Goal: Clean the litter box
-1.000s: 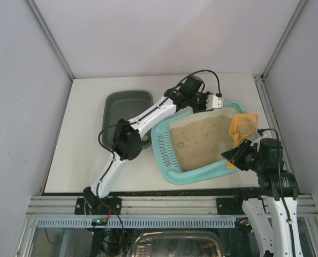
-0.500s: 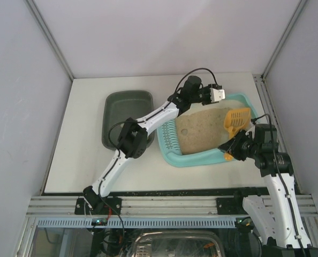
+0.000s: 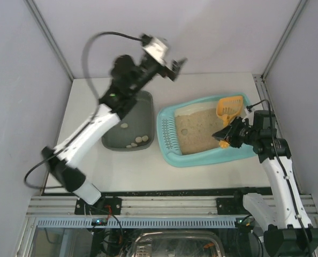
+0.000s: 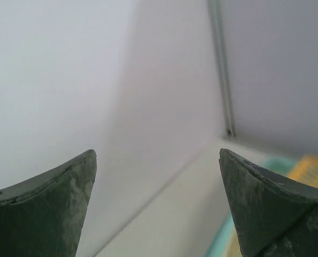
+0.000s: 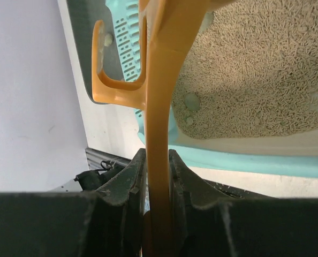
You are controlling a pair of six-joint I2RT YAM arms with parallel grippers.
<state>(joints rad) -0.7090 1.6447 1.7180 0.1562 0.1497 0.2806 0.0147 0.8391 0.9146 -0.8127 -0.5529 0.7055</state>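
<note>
The light-teal litter box [image 3: 169,152] [image 5: 239,159] lies at the table's right, holding beige litter [image 3: 197,131] [image 5: 255,80] with a small grey lump [image 5: 191,101] in it. My right gripper [image 3: 227,137] [image 5: 158,160] is shut on the handle of an orange slotted scoop [image 3: 229,108] [image 5: 161,107], whose head hangs over the box's far right end. My left gripper [image 3: 176,68] [image 4: 158,160] is raised high above the table's back edge, open and empty; a sliver of the teal box [image 4: 221,241] shows low right in its view.
A dark grey-green tub [image 3: 124,145] stands left of the litter box with several small pale lumps [image 3: 135,142] in its near end. Grey walls enclose the table on three sides. A metal rail [image 3: 164,206] runs along the near edge.
The left arm swung up and left, away from the litter box's far rim to above the tub's far end, and its gripper opened. The scoop shifted slightly left.
</note>
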